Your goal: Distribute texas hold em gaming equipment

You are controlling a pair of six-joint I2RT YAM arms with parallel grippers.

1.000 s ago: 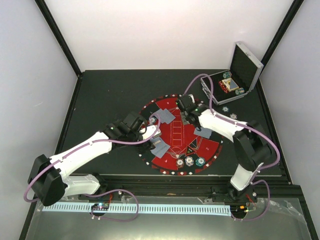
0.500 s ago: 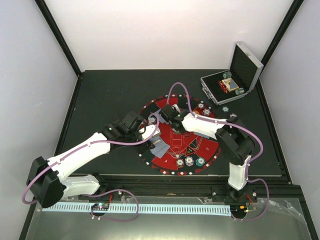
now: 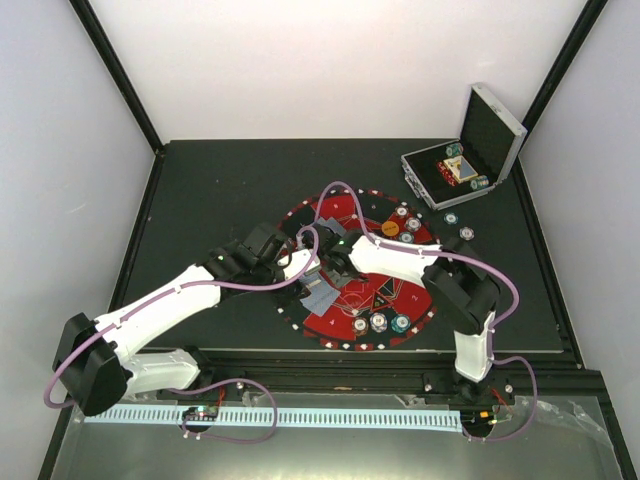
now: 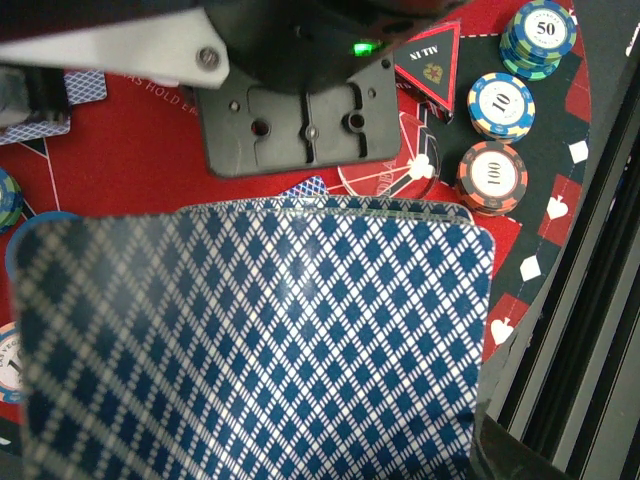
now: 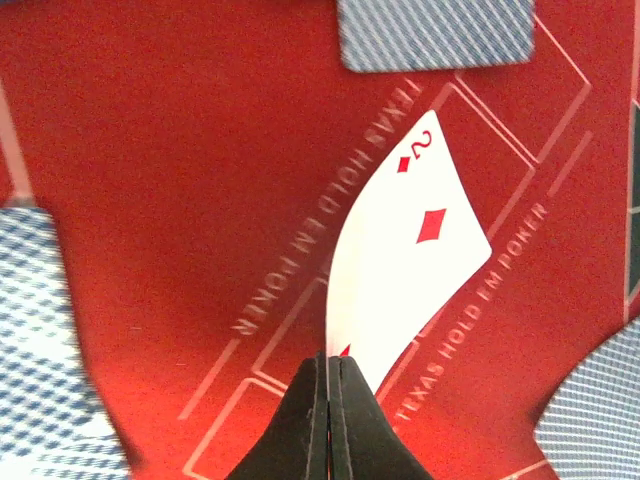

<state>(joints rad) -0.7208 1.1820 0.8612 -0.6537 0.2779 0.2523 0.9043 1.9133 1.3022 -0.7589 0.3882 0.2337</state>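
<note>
My left gripper [image 3: 302,268] hovers over the left part of the red mat [image 3: 350,215] and holds a deck of blue-diamond-backed cards [image 4: 250,340]. The deck fills most of the lower half of the left wrist view and hides the fingers. My right gripper [image 5: 328,385] is shut on a two of diamonds [image 5: 410,270], held edge-up above the mat's printed boxes; in the top view it [image 3: 332,256] is right beside the left gripper. Chip stacks [image 4: 500,105] and the black triangle marker [image 4: 430,55] lie at the mat's near edge. Face-down cards [image 5: 435,35] lie around on the mat.
The open silver case [image 3: 465,160] stands at the back right with chips inside. Two loose chips [image 3: 459,225] lie off the mat near it. More chips [image 3: 408,224] and an orange disc [image 3: 389,228] sit on the mat's far right. The right arm's wrist body [image 4: 290,100] is close above the deck.
My right gripper has swung left and nearer across the mat, from its far part to beside the left gripper. The left arm has stayed put.
</note>
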